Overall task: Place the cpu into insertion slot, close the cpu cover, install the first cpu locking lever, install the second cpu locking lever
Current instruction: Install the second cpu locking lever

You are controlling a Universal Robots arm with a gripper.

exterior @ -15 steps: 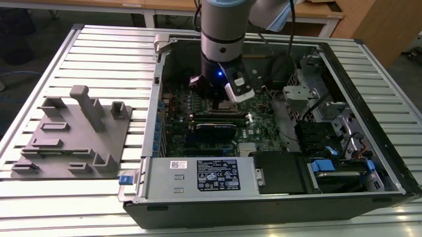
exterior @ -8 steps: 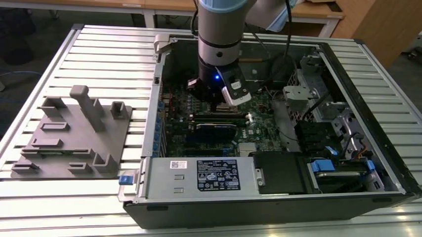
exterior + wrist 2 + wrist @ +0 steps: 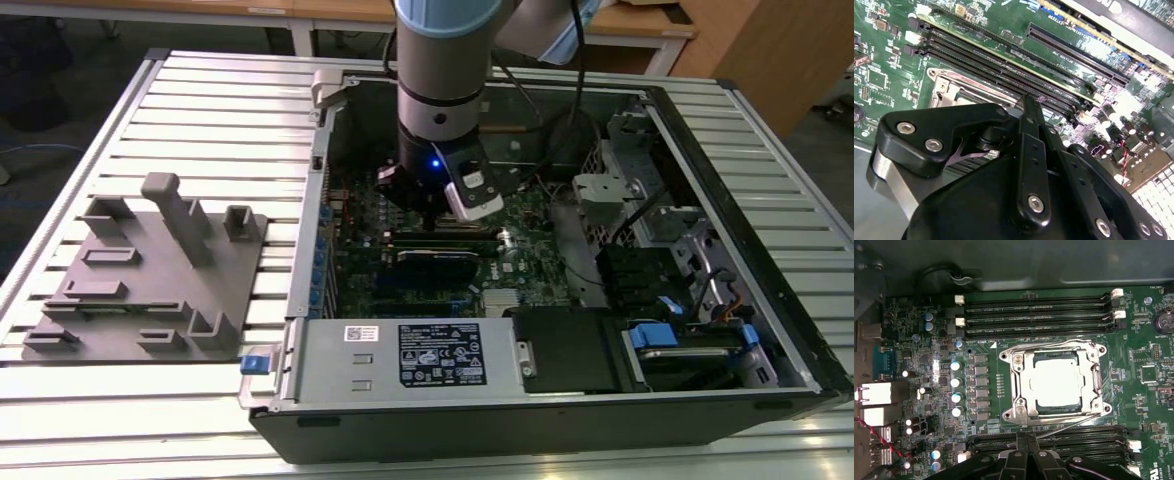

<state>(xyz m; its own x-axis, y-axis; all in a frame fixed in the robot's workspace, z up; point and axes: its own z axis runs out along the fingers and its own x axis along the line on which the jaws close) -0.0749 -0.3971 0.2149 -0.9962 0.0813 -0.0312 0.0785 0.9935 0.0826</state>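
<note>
The cpu (image 3: 1056,382) lies flat in the middle of the green board, its silvery top showing through the window of the cpu cover (image 3: 1018,385), which is folded down over it. The insertion slot is hidden beneath them. One wire locking lever (image 3: 1049,343) runs along the socket edge by the memory slots. A second locking lever (image 3: 1069,423) slants away from the opposite edge toward my fingertips. My gripper (image 3: 1026,439) is shut, its tips just beside that edge, touching or nearly touching the lever. The exterior view shows the gripper (image 3: 427,215) lowered inside the open computer case (image 3: 747,385).
Long black memory slots (image 3: 1039,315) flank the socket on both sides. Capacitors (image 3: 956,382) and port blocks (image 3: 874,395) stand to one side. A black card (image 3: 437,258), the power supply (image 3: 400,355) and drive cages fill the case. A grey fixture (image 3: 147,270) sits at the exterior view's left.
</note>
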